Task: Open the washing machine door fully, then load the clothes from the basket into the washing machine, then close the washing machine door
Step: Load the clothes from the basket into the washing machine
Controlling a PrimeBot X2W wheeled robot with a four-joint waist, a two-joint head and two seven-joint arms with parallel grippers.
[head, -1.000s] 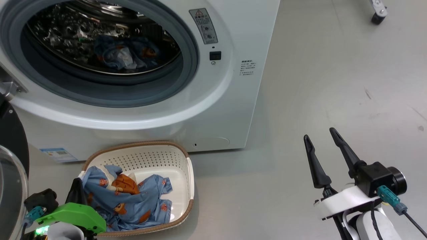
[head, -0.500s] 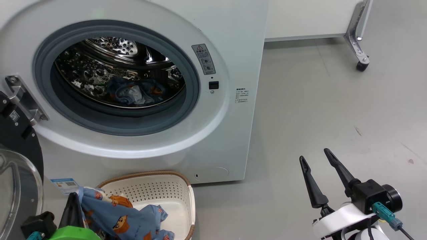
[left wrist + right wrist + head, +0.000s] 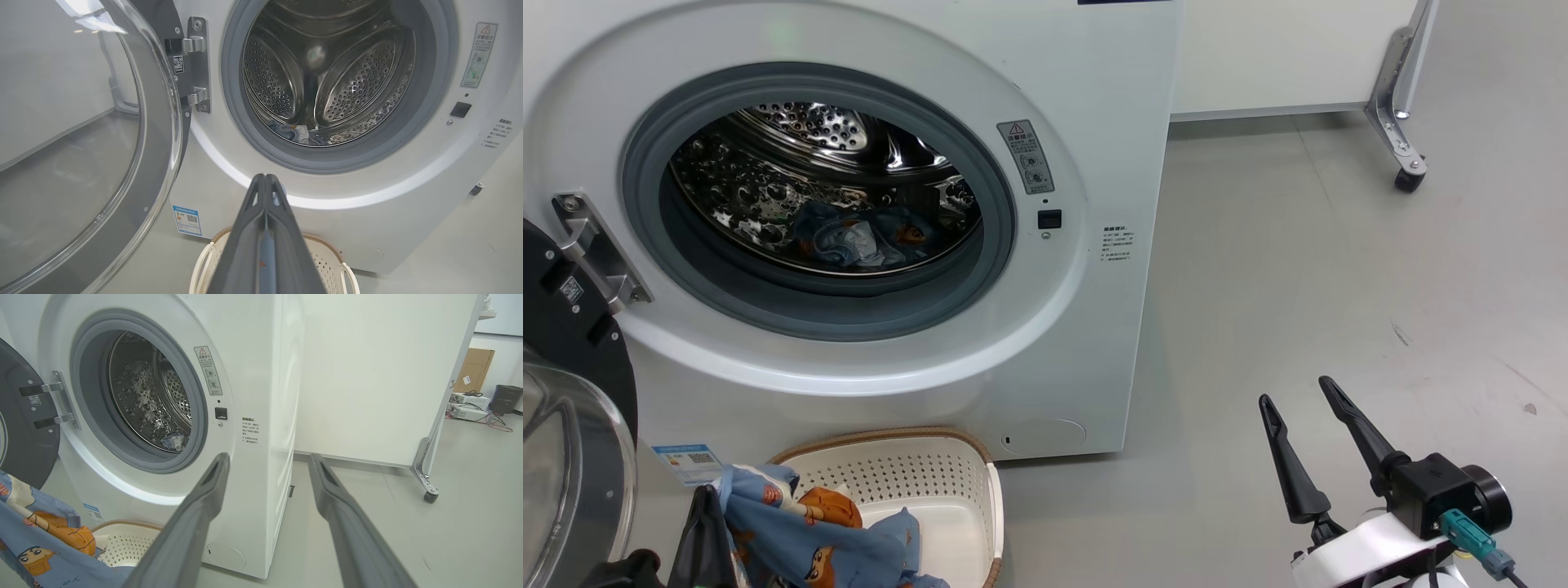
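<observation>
The washing machine (image 3: 1094, 122) stands with its round mouth uncovered. The washing machine door (image 3: 564, 343) is swung out to the left on its metal hinge (image 3: 198, 65). One blue garment (image 3: 849, 237) lies low in the steel drum (image 3: 282, 81). My left gripper (image 3: 265, 176) is shut on a light blue printed garment (image 3: 792, 531), part of the clothes. The garment hangs lifted over the left side of the basket (image 3: 964, 482), below the machine's mouth. My right gripper (image 3: 1297, 392) stands open over bare floor to the right, holding nothing.
A white partition on a wheeled metal leg (image 3: 1401, 155) stands behind the machine to the right. Grey floor (image 3: 1298, 286) spreads to the right of the washer. A cardboard box (image 3: 474, 369) and a dark bin (image 3: 504, 398) sit far off.
The head camera has tilted up, so the whole picture shifted down. My left gripper has raised part of the blue garment out of the basket. The right gripper has moved up a little, still open.
</observation>
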